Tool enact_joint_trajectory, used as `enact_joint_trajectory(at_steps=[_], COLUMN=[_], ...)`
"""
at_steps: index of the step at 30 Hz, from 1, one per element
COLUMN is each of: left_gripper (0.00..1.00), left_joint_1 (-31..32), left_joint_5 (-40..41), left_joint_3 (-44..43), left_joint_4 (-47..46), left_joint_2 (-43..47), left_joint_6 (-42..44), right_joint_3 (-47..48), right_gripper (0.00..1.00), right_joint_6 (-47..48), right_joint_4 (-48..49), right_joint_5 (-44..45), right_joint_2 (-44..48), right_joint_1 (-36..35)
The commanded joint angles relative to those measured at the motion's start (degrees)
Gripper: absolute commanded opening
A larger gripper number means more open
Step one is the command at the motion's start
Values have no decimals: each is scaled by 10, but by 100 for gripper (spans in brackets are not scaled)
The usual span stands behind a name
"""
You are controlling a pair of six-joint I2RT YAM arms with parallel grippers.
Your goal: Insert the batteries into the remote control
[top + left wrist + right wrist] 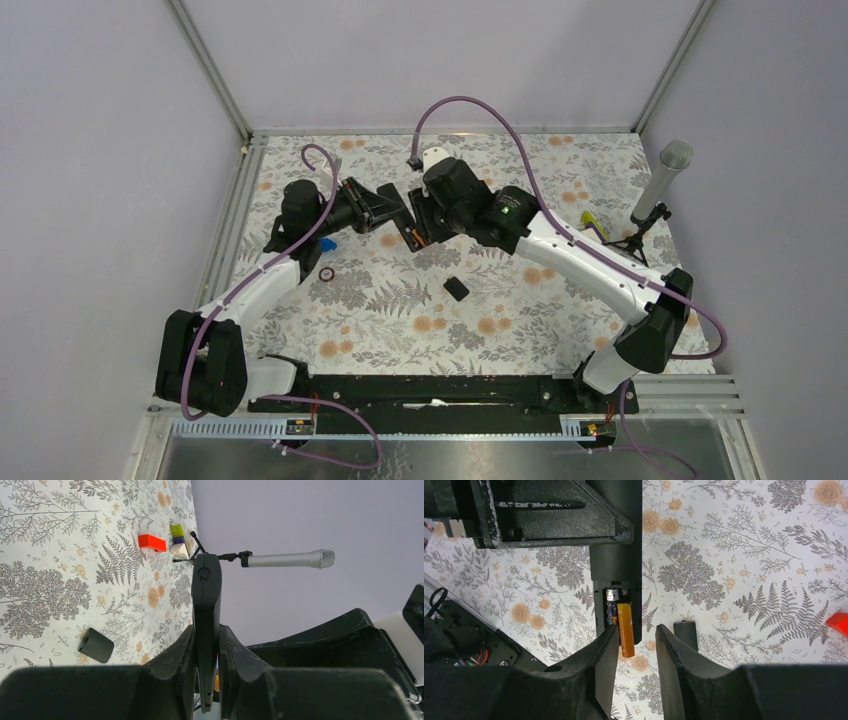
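Batteries first: a dark battery (611, 607) sits seated in the open bay of the remote control (616, 562). An orange battery (626, 630) lies beside it in the same bay, but its end juts past the remote's end. The left fingers (175, 655) clamp the remote by its front and back faces and seem to hold it off the bench (734, 555). The right fingers (606, 655) stand a little apart at the remote's open end. The orange battery is in their gap with space on one side, so they do not appear to grip it. It is likely light, stiff and smooth, apt to roll or spring out, so pushing on its jutting end looks best. The cover (685, 632) lies on the bench just past the remote's open end.
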State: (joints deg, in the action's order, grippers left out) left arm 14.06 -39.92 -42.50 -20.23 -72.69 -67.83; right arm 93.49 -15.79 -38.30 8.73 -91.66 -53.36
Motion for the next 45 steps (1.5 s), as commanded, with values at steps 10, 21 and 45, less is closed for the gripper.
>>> enact_joint_trajectory(at_steps=[10,21,45], left_gripper=[0,0,0], left_joint_1=[-6,-7,-22], left_joint_5=[-18,-22,-31], left_joint_3=[-13,-10,-1], left_joint_4=[-49,-53,-62], left_joint_2=[25,28,28], left_joint_6=[-18,-24,-31], right_joint_3=[-13,-17,14], right_gripper=[21,19,14], right_joint_6=[-11,-7,-21], right_joint_4=[47,47,59], right_joint_5=[-28,-46,-26], right_joint_2=[14,-3,-14], right_joint_1=[-4,-4,-3])
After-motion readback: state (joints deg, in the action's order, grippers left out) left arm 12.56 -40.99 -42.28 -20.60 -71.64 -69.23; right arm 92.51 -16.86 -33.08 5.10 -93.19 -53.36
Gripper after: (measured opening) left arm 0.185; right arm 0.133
